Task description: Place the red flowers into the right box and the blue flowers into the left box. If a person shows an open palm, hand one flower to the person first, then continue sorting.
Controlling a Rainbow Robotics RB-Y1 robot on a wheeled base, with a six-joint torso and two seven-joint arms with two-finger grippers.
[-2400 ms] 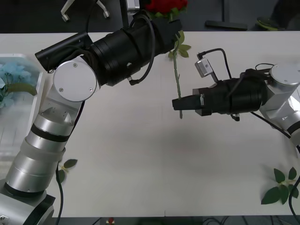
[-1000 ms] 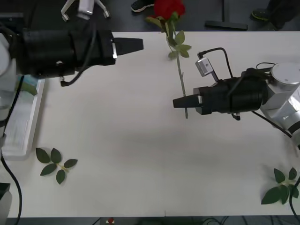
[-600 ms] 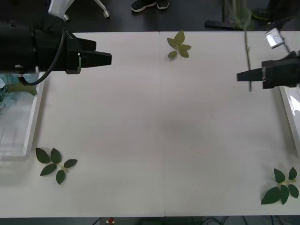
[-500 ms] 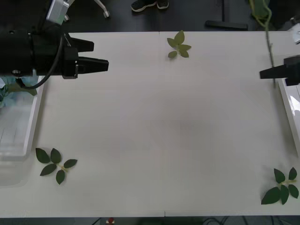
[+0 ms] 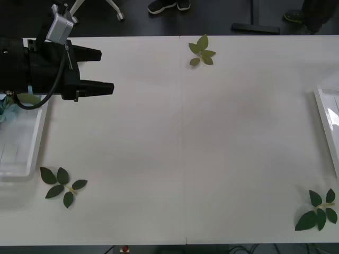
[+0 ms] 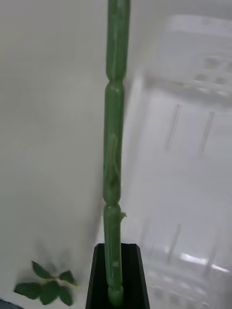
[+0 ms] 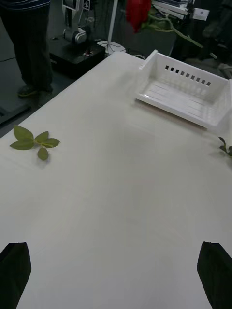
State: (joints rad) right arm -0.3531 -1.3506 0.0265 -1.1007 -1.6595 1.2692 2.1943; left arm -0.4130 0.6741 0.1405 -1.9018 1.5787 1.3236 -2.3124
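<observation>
A deep-red artificial rose (image 7: 138, 13) on a thin green stem (image 6: 114, 145) hangs in the air just above the shallow white plastic right box (image 7: 186, 94), its stem end pinched in the black fingers of the right gripper (image 6: 116, 280). The translucent white left box (image 5: 21, 137), well apart from the right box at the table's opposite end, holds pale blue hydrangea petals (image 5: 4, 101) at its far end.

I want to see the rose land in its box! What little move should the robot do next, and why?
Probably lower the rose into the right box. The right gripper is shut on the stem, and the white tray lies just below and beside it, so only a small drop before letting go seems needed.
</observation>
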